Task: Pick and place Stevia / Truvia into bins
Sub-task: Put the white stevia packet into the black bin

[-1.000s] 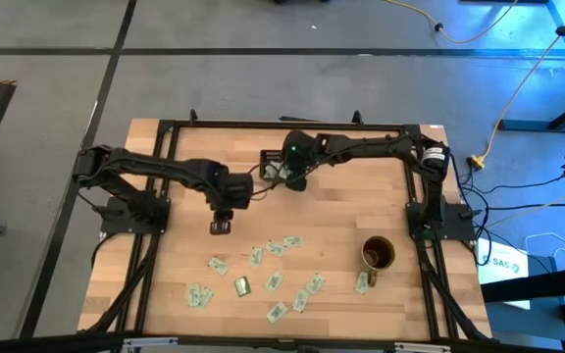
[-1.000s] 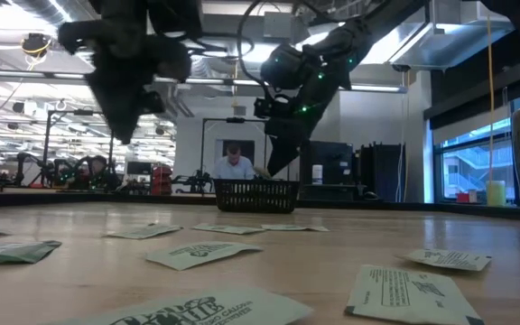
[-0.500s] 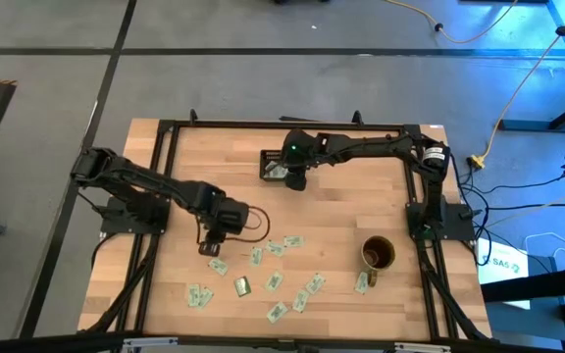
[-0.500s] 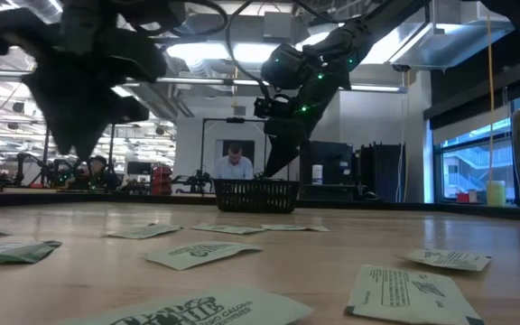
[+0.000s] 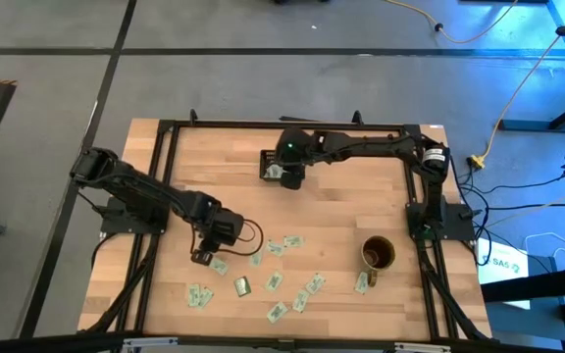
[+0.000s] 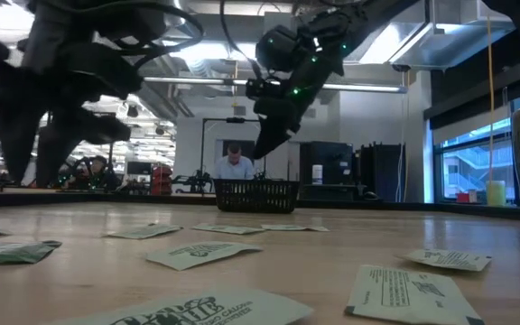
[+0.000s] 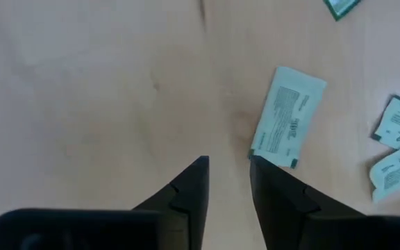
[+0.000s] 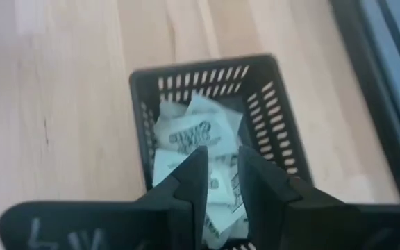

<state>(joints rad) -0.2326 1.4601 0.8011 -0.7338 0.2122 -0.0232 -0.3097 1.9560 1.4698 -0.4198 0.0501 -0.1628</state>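
Several pale green and white Stevia packets (image 5: 274,281) lie flat and scattered on the near half of the wooden table. My left gripper (image 5: 204,257) hangs low over the table at the left end of the scatter, pointing steeply down. It is open with nothing between its fingers (image 7: 228,163). One packet (image 7: 288,117) lies just beyond one fingertip, untouched. The black slatted bin (image 5: 265,162) stands at the far middle and holds several packets (image 8: 193,128). My right gripper (image 8: 219,163) hovers open above the bin, holding nothing.
A brownish-gold mug (image 5: 379,253) stands at the near right, with a packet (image 5: 361,282) beside it. The black frame rails (image 5: 165,196) run along the table's sides. Bare wood lies between the bin and the packets. A person sits in the room beyond the bin (image 6: 257,195).
My left gripper has swung from the table's middle left toward the near edge and come down, ending low beside the leftmost packets. My right gripper has risen a little above the bin. The packets on the table have kept still.
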